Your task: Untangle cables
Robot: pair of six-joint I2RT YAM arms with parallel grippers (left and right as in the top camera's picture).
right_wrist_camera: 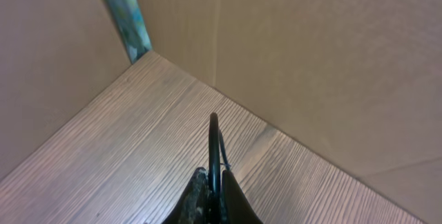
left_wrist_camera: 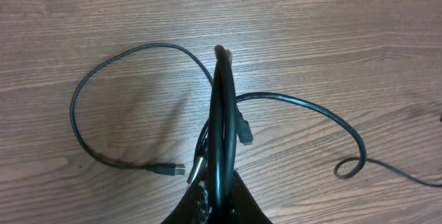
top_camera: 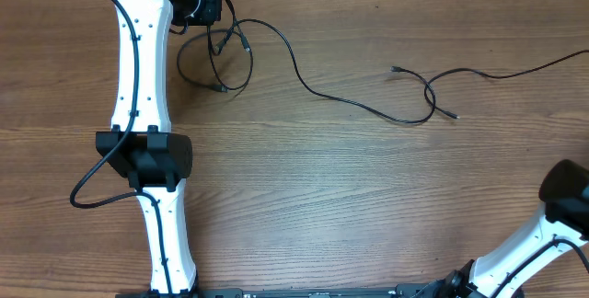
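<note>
The cables are thin black cords. One bunch loops by the top left, and a long strand trails right to two plug ends. My left gripper sits over the bunch. In the left wrist view its fingers are pressed together, and cable strands meet at them from both sides. A dark plug and a silvery plug hang close beside the fingers. A USB plug lies on the table. My right gripper is shut on a black cable.
The wooden table runs the full width. Another black cord leaves at the right edge. Cardboard walls stand around the table corner in the right wrist view. A thicker arm wire loops beside the left arm.
</note>
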